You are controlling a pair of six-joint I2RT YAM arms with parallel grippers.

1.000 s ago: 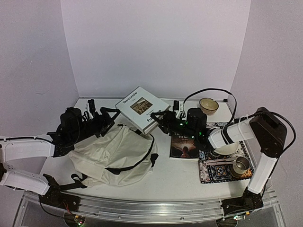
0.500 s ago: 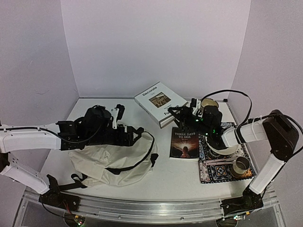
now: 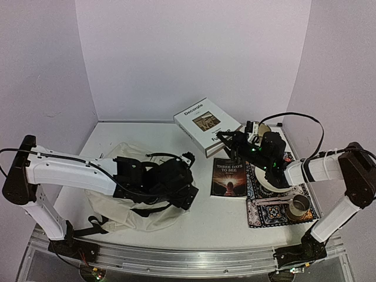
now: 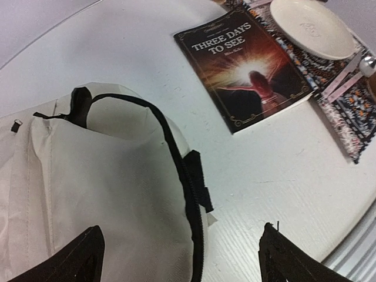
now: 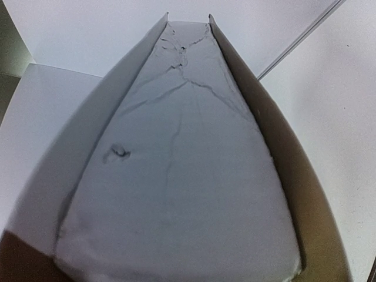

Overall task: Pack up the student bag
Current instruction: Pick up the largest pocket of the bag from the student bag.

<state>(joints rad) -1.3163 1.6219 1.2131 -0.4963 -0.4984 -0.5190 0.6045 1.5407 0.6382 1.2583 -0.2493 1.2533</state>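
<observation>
The student bag [image 3: 126,191] is a cream fabric backpack with black zippers, lying at the front left. My left gripper [image 3: 176,185] is open and empty, hovering over the bag's right edge. In the left wrist view its fingertips [image 4: 88,252] straddle the black zipper [image 4: 194,200] and the bag fabric [image 4: 106,176]. My right gripper [image 3: 228,140] holds a thick white book [image 3: 205,123] by the middle of its right-hand short edge. That book's page edge [image 5: 176,176] fills the right wrist view between its two covers. The fingers themselves are hidden there.
A dark paperback, "Three Days to See" [image 3: 230,177], lies at centre and also shows in the left wrist view [image 4: 247,67]. To the right a patterned mat [image 3: 264,208] holds a white plate [image 4: 308,26], cutlery [image 4: 352,70] and a metal cup [image 3: 299,205].
</observation>
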